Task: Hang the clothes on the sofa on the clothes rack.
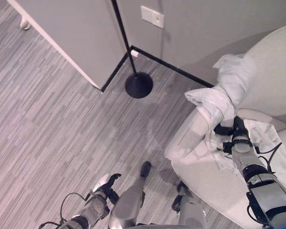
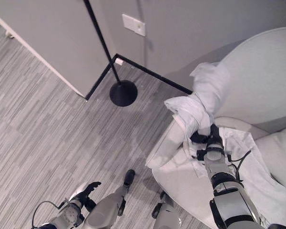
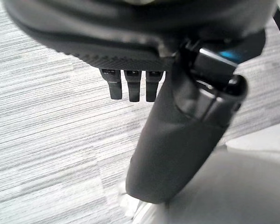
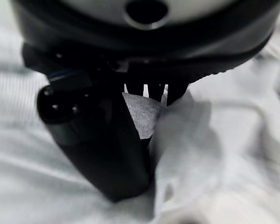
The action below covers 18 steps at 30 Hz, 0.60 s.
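grey striped carpet (image 1: 47,119), pale sofa (image 1: 271,71), rack base (image 1: 138,85)

The sofa (image 1: 269,71) is a pale cream, plain and unpatterned. Draped over its arm, the clothes (image 1: 214,102) are white, a finely striped grey-white weave showing beside the dark right hand (image 4: 107,140). Left of the sofa, the clothes rack (image 1: 138,85) is black, pole and round base alike. The floor (image 1: 47,133) is grey with thin streaked lines. The wall (image 1: 205,24) behind is flat grey, with a black skirting strip (image 1: 171,67) and a white socket plate (image 1: 152,16).
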### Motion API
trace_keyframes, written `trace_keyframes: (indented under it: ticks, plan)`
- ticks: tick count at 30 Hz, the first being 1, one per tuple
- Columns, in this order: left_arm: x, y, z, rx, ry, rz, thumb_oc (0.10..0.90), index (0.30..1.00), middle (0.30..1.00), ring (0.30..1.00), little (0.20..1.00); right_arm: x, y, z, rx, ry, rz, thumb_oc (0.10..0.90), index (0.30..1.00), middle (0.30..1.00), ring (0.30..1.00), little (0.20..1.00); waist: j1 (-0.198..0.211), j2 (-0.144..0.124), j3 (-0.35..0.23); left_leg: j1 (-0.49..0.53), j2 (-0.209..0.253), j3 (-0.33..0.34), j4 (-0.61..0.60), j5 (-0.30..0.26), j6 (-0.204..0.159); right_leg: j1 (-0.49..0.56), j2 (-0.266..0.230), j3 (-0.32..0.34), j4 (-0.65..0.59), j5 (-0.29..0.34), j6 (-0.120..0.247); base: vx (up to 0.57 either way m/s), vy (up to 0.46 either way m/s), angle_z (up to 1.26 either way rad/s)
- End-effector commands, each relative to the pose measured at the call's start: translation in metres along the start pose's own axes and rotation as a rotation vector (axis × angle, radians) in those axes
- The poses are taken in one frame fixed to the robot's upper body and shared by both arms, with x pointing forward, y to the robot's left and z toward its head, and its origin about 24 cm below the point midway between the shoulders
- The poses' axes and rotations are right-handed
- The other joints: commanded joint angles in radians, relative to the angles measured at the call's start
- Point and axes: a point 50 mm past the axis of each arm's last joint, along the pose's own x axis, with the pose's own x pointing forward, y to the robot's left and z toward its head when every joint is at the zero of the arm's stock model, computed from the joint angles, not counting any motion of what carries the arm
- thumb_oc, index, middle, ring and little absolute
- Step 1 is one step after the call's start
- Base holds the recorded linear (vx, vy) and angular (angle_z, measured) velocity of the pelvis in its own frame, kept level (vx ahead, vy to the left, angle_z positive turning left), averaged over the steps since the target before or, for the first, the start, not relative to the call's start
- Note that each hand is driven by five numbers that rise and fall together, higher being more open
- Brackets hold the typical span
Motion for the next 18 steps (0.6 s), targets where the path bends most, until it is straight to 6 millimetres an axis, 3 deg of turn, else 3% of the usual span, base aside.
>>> trace_keyframes:
  ticks: [1,4,9,12,17,18]
  plan:
    - [0.005,0.007,0.012,0.057,-0.062,-0.003,0.8,0.9,0.9,0.9,0.9,-0.007,0.052,0.012,-0.039,-0.038,0.233,0.4,0.3,0.3,0.3,0.3,0.062,0.001,0.003,-0.04,-0.009,-0.028,-0.041,-0.017,-0.026,0.089,-0.137,-0.015,0.035,0.014,0.104,0.01,0.015,0.07]
    - [0.005,0.007,0.011,0.059,-0.054,-0.003,0.8,0.9,0.9,0.9,0.9,-0.011,0.065,0.013,-0.004,-0.056,0.254,0.4,0.3,0.3,0.3,0.3,0.061,0.0,-0.006,-0.036,-0.011,-0.027,-0.041,-0.02,-0.024,0.094,-0.14,-0.012,0.034,0.012,0.105,0.01,0.005,0.01]
    - [0.005,0.004,0.01,0.047,-0.046,0.006,0.8,0.9,0.9,0.9,0.9,-0.013,0.067,0.022,0.05,-0.112,0.24,0.4,0.3,0.3,0.3,0.3,0.05,-0.007,-0.015,-0.026,-0.009,-0.021,-0.041,-0.027,-0.022,0.096,-0.141,-0.005,0.035,0.011,0.106,0.0,0.0,0.0]
    - [0.003,-0.002,0.008,0.04,-0.034,0.0,0.8,0.9,0.9,0.9,0.9,-0.016,0.065,0.039,0.077,-0.211,0.21,0.4,0.3,0.3,0.3,0.3,0.035,-0.018,-0.028,-0.014,-0.004,-0.016,-0.041,-0.033,-0.021,0.102,-0.14,0.0,0.037,0.007,0.106,0.0,0.0,0.0]
    - [0.001,-0.007,0.004,0.031,-0.012,-0.009,0.8,0.9,0.9,0.9,0.9,-0.021,0.059,0.048,0.157,-0.274,0.176,0.4,0.3,0.3,0.3,0.3,0.022,-0.036,-0.048,0.002,0.004,-0.012,-0.041,-0.042,-0.02,0.115,-0.135,0.006,0.033,0.004,0.106,0.01,-0.002,-0.03]
    - [0.0,-0.008,0.0,0.025,0.009,-0.009,0.8,0.9,0.9,0.9,0.9,-0.028,0.058,0.064,0.255,-0.351,0.175,0.4,0.3,0.3,0.3,0.3,0.015,-0.049,-0.061,0.013,0.009,-0.008,-0.041,-0.047,-0.019,0.122,-0.133,0.01,0.032,0.003,0.106,0.02,-0.013,-0.06]
